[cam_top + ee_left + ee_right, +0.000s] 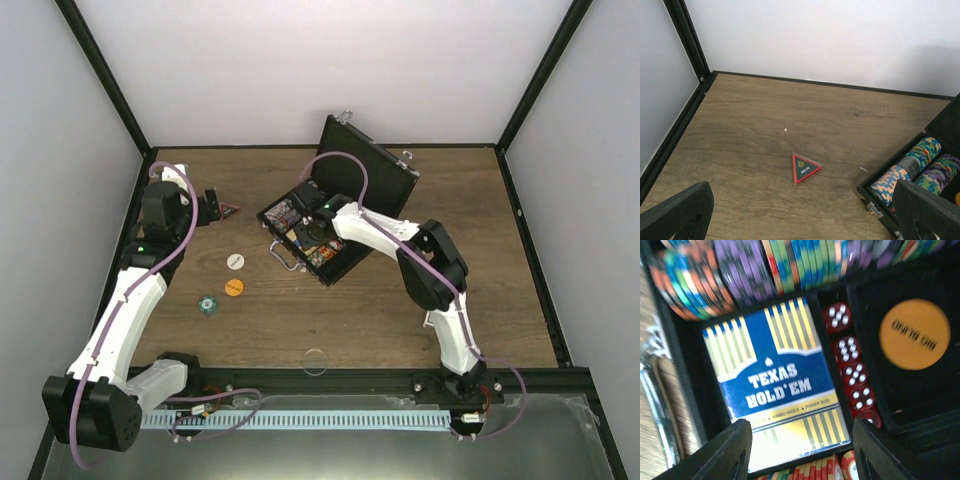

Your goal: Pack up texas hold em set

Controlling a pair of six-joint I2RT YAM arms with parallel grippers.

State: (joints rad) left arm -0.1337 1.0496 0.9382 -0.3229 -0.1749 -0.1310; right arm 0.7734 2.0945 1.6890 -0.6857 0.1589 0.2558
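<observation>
Flat black hinged case was noted mid-bench, lid raised. Its long axis was set diagonally, far-left to near-right, handle side near-left. Right gripper was seen part-open, empty, over blue-and-yellow card box. Left gripper was spread wide, empty, near red-edged triangular token.

The deck says "TEXAS HOLD'EM", button "BIG BLIND" (triangle: "ALL IN").

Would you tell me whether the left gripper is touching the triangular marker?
Apart. The left wrist view shows bare table between the left gripper and the triangular marker.
</observation>
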